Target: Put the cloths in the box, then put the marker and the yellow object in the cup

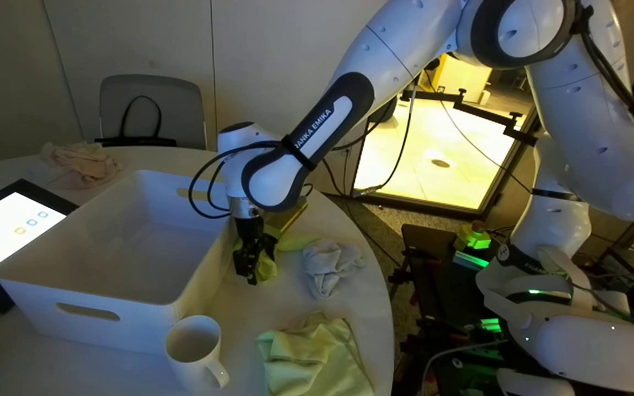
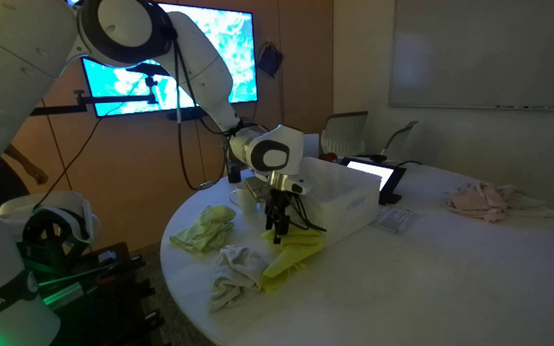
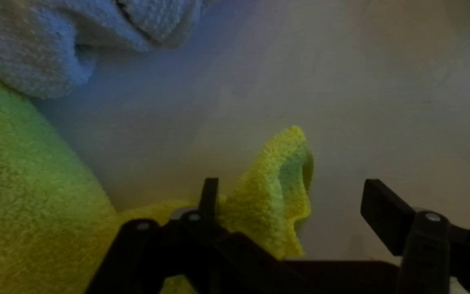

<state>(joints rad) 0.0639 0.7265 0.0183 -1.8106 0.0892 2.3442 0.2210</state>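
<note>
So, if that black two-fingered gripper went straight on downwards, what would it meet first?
Probably the bright, fuzzy yellow-green cloth: its raised fold shows between the open jaws of the gripper. The round white tabletop lies beneath; depth is hard to judge.

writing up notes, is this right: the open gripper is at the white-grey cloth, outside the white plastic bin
Wrong colour: the wrist view shows the open gripper at the bright yellow-green cloth; it is outside the white plastic bin.

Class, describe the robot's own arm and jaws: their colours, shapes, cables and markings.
The arm is white and rounded, with dark panels, black cables along it and FRANKA EMIKA lettering. The jaws are black and angular, with small round grey pin heads.
</note>
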